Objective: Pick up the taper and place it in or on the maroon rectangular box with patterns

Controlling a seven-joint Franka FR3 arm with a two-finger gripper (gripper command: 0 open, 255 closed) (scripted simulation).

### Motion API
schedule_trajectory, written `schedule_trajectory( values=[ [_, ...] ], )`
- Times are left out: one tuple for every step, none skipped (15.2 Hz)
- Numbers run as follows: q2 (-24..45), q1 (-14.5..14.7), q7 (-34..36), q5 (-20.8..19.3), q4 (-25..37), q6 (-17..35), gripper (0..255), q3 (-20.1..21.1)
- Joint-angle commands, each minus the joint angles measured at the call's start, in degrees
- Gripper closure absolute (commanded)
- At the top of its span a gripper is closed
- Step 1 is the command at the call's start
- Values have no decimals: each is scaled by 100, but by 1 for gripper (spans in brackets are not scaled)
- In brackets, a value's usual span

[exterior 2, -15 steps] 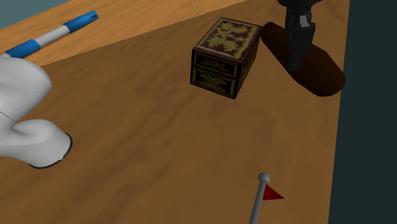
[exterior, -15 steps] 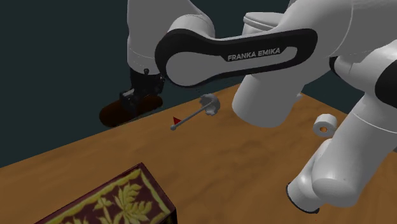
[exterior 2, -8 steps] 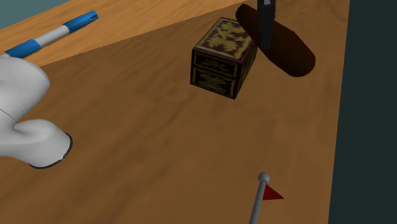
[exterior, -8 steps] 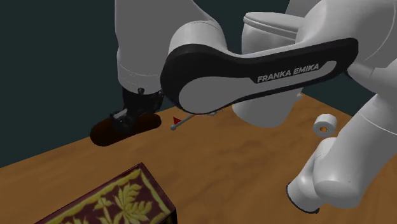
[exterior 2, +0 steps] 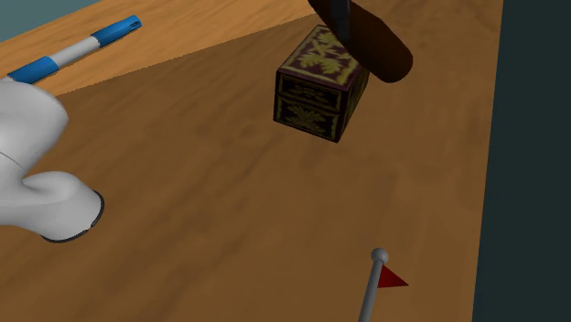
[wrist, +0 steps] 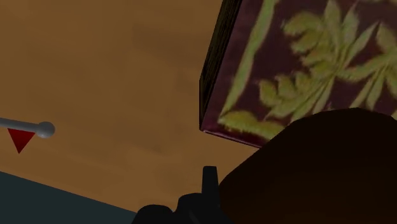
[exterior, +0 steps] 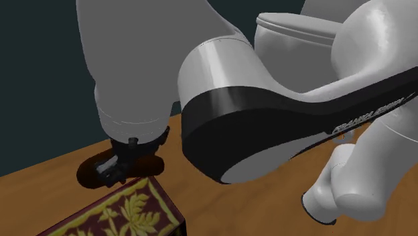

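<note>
Holding the dark brown taper (exterior 2: 371, 38) clamped in the gripper (exterior: 115, 169), aloft over a corner of the maroon patterned box (exterior 2: 316, 87); released here, likely to tip off the lid's edge; might roll across the table (exterior 2: 183, 201).

**One line of lettering, on the arm**

Standing here, I make out one row of small white capitals (exterior: 365, 116) on the black band of the arm (exterior: 268, 127), in the shoulder view. It runs slantwise up toward that view's right edge. It looks like a maker's name, but at this slant I cannot spell it out. The maroon box (exterior 2: 322, 82) bears gold leaf ornament on lid and sides, pattern rather than letters. Near the edge of the worktop (exterior 2: 210, 210) by the dark wall, a plain red triangle (exterior 2: 393, 279) sits beside a grey rod (exterior 2: 369, 295).
</note>
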Motion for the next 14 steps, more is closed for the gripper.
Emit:
schedule_trajectory(
  values=[
    [24,141,277,-56,56,-96,255,127],
    [68,220,430,-106,101,-148,255,196],
    [119,306,586,-161,153,-203,255,263],
    [180,395,745,-223,212,-261,255,329],
    [250,487,906,-292,280,-324,255,396],
    [371,635,1153,-407,395,-425,255,492],
    [374,636,1173,-416,322,-352,255,485],
    [379,633,1194,-427,251,-280,255,483],
    [386,631,1216,-441,181,-209,255,480],
    [395,630,1239,-456,113,-138,255,477],
    [406,629,1263,-473,47,-68,255,474],
    [418,629,1288,-492,-18,1,255,471],
    [432,630,1314,-512,-81,70,255,468],
    [448,631,1341,-535,-143,137,255,465]
  ],
)
